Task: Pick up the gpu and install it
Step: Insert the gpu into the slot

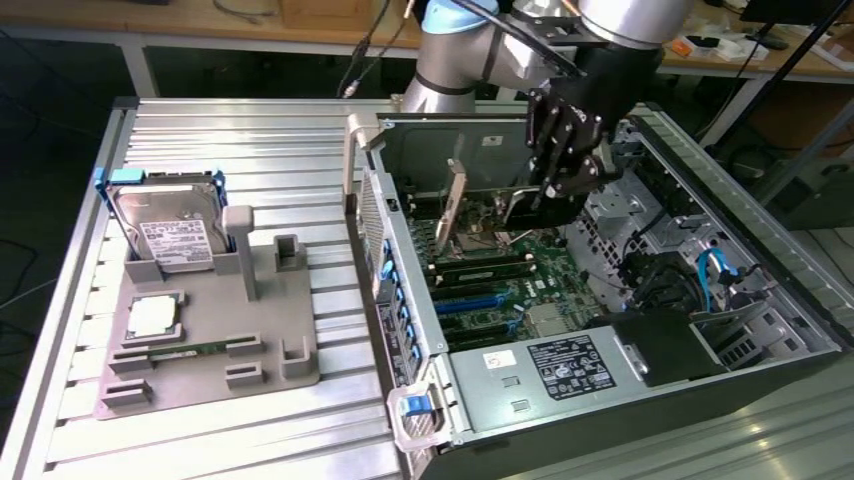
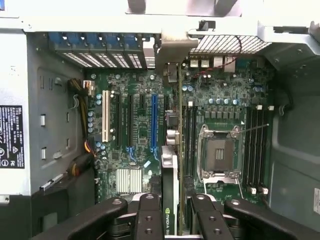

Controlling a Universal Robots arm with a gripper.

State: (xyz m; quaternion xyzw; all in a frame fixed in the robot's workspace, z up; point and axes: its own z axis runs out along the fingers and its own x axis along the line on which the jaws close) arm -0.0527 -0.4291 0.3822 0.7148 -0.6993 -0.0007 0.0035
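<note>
Between clenched fingers (image 2: 148,216), grips the gpu (image 2: 170,190) edge-on, low over the motherboard (image 2: 220,95). Lies lengthwise away from the fingers, toward nine o'clock in the exterior view, silver bracket (image 2: 172,52) end farthest, by the case's rear slot panel (image 2: 100,55).

The thin gpu (image 2: 170,192) stands edge-on over the motherboard (image 2: 135,130).

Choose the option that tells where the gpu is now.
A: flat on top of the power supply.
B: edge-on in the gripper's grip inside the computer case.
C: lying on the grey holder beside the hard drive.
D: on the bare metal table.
B: in the wrist view the gripper clamps the gpu edge-on above the motherboard.
</note>
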